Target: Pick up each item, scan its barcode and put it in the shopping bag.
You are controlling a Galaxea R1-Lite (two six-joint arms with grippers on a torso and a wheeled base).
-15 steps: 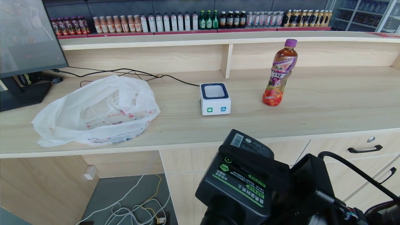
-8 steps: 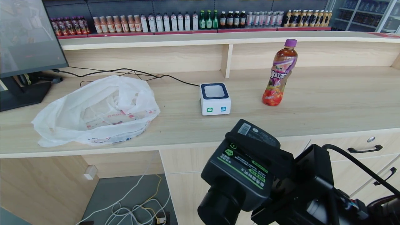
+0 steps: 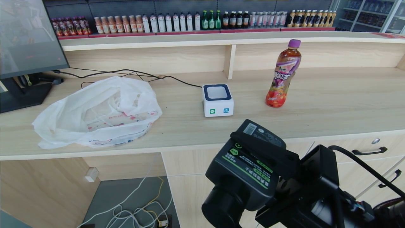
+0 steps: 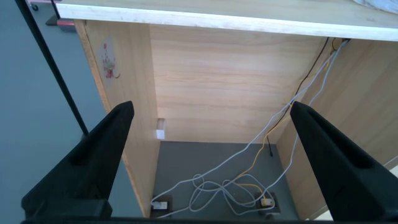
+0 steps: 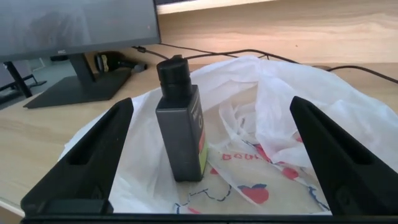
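1. Black bottle: aloft before the counter edge, nearer than the scanner; rigid, smooth, probably weighty; best gripped mid-body, leaving the barcode end bare
2. Right gripper: clamped on that bottle
3. Left gripper: spread wide, holding nothing
4. Shopping bag: limp, slumped open, seemingly unfilled
5. Drink bottle: upright, right of the scanner
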